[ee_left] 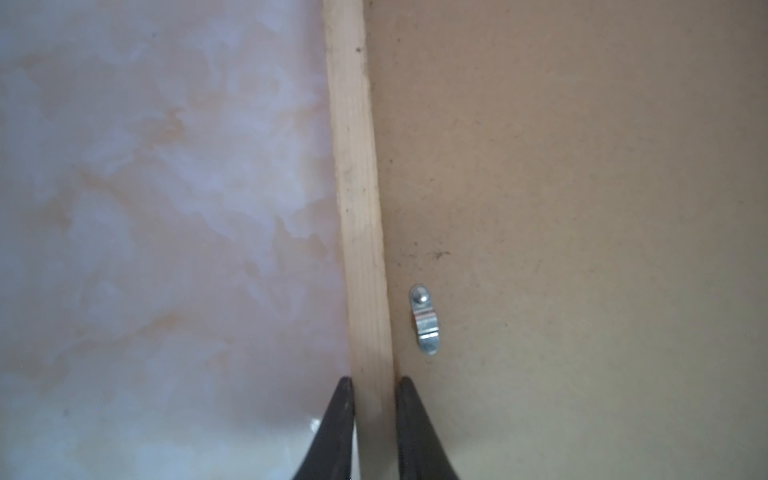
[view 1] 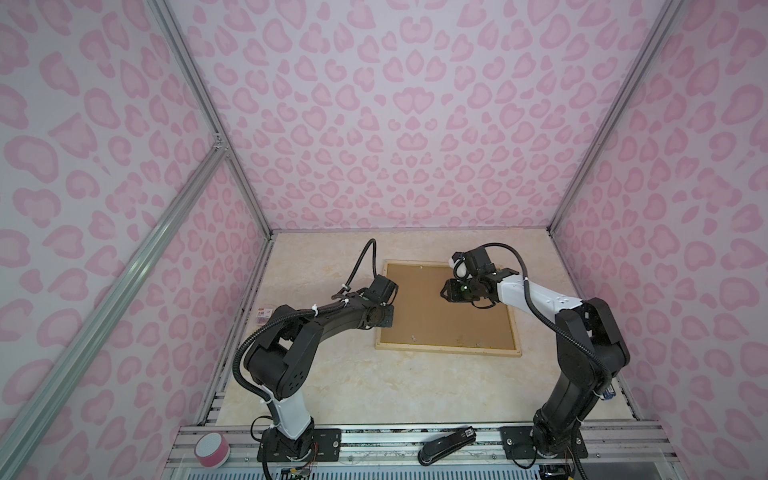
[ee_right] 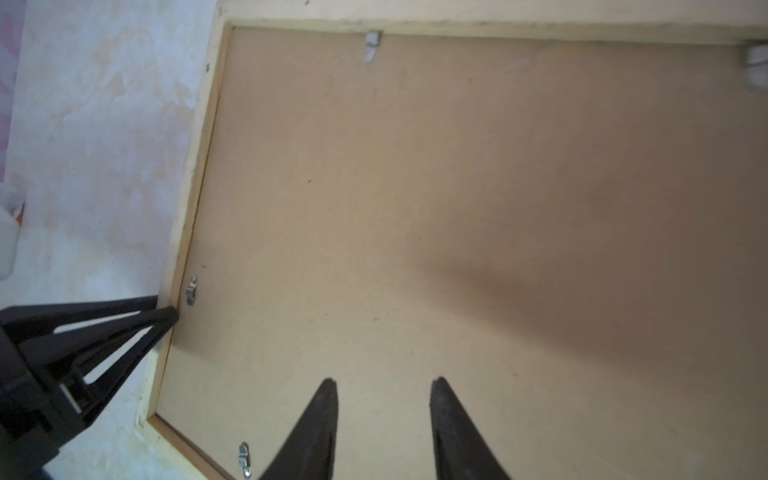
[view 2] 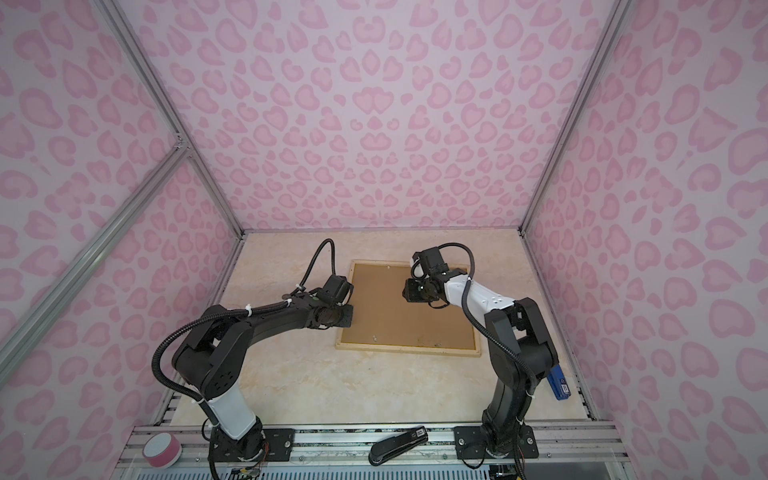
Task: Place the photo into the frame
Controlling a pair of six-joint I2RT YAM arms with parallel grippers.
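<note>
The frame [ee_left: 357, 187] is being pinched at its edge by the left gripper [ee_left: 373, 384], jaws nearly closed; the right gripper [ee_right: 384, 384] is closing, empty, over the frame's board [ee_right: 457, 187]

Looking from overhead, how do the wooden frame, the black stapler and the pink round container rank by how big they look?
1. The frame: by far the largest.
2-3. The black stapler and the pink round container: too alike to rank; stapler longer, container rounder. Both sit nearer the camera.
</note>
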